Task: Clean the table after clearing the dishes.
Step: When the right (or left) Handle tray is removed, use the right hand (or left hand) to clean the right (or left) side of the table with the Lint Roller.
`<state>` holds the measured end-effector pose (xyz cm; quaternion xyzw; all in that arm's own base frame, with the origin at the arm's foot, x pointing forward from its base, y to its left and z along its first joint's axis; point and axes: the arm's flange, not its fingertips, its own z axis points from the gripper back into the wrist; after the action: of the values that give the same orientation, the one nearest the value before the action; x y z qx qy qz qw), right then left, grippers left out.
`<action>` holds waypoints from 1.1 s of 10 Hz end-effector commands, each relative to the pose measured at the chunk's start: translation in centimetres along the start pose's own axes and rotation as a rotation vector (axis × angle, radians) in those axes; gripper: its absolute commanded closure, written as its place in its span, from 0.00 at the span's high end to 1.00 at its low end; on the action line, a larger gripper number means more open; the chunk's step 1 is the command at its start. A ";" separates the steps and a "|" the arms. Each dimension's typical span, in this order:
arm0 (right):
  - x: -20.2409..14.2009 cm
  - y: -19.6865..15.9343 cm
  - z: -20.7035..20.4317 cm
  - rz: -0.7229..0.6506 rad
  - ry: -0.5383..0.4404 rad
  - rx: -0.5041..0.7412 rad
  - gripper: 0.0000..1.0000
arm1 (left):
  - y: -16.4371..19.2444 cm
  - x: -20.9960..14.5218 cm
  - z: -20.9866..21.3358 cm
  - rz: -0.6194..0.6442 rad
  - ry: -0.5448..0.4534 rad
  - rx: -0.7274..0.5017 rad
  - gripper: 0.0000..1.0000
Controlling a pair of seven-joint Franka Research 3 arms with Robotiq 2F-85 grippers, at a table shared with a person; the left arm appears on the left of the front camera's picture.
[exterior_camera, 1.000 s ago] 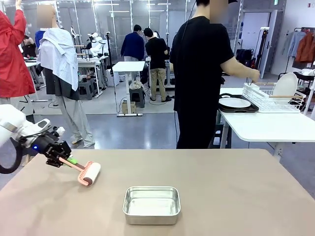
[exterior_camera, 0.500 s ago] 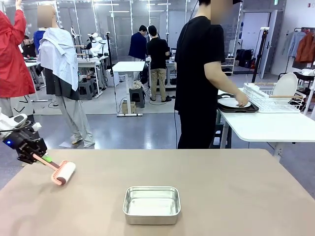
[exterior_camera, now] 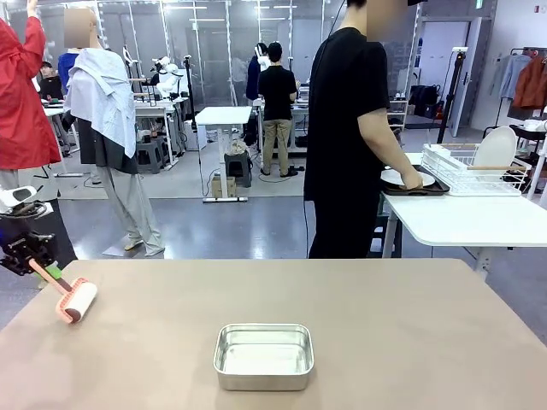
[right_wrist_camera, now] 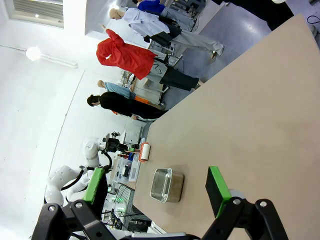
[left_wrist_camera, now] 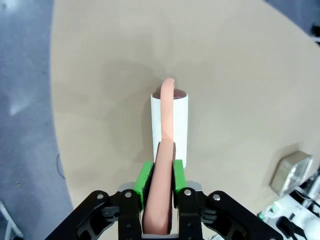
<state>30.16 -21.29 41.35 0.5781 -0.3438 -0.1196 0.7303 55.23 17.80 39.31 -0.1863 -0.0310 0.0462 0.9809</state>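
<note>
The cleaning step is in hand: the left pincer (left_wrist_camera: pixel 159 200) is clamped on the pink handle of a lint roller (exterior_camera: pixel 75 301), and the white roller head rests on the table (exterior_camera: pixel 385 325) close to its left edge, on the robot's left side. In the left wrist view the handle (left_wrist_camera: pixel 163 165) runs straight out between the green pads (left_wrist_camera: pixel 144 184) to the roller head (left_wrist_camera: pixel 170 127), which lies flat on the beige surface. The right pincer (right_wrist_camera: pixel 157 187) stands with its jaws apart, holding nothing, above the table. The dishes are already off the table: a plate on a dark tray (exterior_camera: pixel 408 181) sits on the white side table, under the hand (exterior_camera: pixel 412 180) of a person in black. A small steel pan (exterior_camera: pixel 262 354) remains near the front middle of the table. The next move probably calls for lifting the roller off the table and carrying it out to the left edge.
</note>
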 end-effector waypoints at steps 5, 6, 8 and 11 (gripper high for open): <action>-0.1 0.2 0.1 0.008 0.005 0.008 1.00 | -4.4 -6.1 9.1 -0.042 -0.129 0.176 0.22; -0.1 0.2 0.1 0.008 0.005 0.008 1.00 | -5.0 -6.9 10.7 -0.038 -0.160 0.196 0.22; -0.1 0.2 0.1 0.008 0.005 0.008 1.00 | -5.9 -7.5 11.7 -0.050 -0.150 0.181 0.22; -0.1 0.2 0.1 0.008 0.005 0.008 1.00 | -5.3 -6.3 12.0 -0.067 -0.157 0.167 0.22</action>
<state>30.16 -21.29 41.35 0.5781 -0.3438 -0.1196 0.7303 48.25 16.32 51.96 -0.1004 -0.1076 0.0289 0.9887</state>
